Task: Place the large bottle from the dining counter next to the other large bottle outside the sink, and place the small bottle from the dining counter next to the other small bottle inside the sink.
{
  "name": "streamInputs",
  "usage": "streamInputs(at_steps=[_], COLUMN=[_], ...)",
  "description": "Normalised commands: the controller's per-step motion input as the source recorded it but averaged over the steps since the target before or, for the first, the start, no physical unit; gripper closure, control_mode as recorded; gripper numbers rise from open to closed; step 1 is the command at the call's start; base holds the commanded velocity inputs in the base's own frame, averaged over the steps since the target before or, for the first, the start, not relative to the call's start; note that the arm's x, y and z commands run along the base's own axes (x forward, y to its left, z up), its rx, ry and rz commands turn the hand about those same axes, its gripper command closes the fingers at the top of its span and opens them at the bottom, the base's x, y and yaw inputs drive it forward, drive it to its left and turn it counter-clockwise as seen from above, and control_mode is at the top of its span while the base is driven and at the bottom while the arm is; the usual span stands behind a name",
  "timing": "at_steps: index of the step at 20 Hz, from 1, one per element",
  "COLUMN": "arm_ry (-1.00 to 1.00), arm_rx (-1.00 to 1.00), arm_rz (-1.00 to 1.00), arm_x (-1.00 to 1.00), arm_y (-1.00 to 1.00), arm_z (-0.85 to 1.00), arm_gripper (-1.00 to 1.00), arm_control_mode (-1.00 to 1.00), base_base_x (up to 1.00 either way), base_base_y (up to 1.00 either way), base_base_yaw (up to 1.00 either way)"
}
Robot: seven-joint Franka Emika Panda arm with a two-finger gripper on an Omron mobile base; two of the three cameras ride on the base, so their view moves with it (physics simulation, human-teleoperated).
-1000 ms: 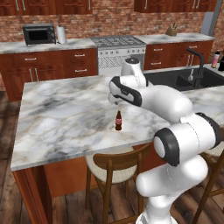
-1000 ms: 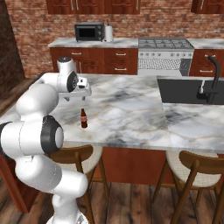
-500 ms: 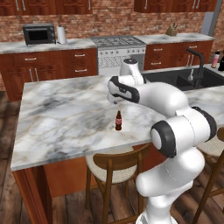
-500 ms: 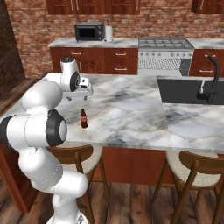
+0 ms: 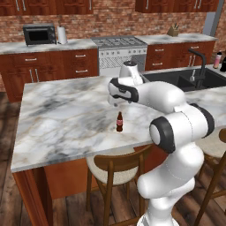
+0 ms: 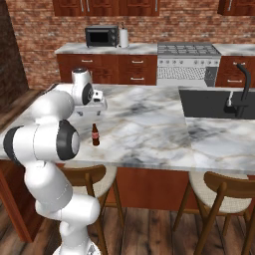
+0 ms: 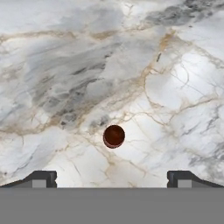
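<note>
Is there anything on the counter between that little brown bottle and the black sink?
Nothing; the right base view shows bare marble between the small bottle and the sink.

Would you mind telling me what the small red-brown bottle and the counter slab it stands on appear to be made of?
The small red-brown bottle looks like dark tinted glass, smooth and slightly glossy, though coloured plastic is possible. The white-grey slab top of the dining counter looks like polished marble: grey and tan veining, with a soft bright sheen in the hand view.
</note>
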Motion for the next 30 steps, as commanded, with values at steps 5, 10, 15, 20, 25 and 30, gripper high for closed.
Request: streamInputs(at_steps=[5,10,15,20,25,30], arm_ry=[0.00,0.00,0.01,0.03,0.04,0.03], arm_rx=[0.00,0.00,0.00,0.00,0.00,0.00], arm_rz=[0.00,0.00,0.00,0.00,0.00,0.00], arm_x=[0.15,0.12,0.09,0.10,0.09,0.11], arm_y=[0.00,0.00,0.00,0.00,0.00,0.02], arm_z=[-0.29,-0.20,-0.15,-0.16,-0.15,-0.23], arm_gripper=[-1.00,-1.00,-1.00,-1.00,-1.00,-1.00], arm_control_mode=[-1.00,-1.00,-1.00,-1.00,-1.00,-1.00], base_base_x=[0.00,0.00,0.00,0.00,0.00,0.00], base_base_y=[0.00,0.00,0.00,0.00,0.00,0.00], base_base_yaw=[0.00,0.00,0.00,0.00,0.00,0.00])
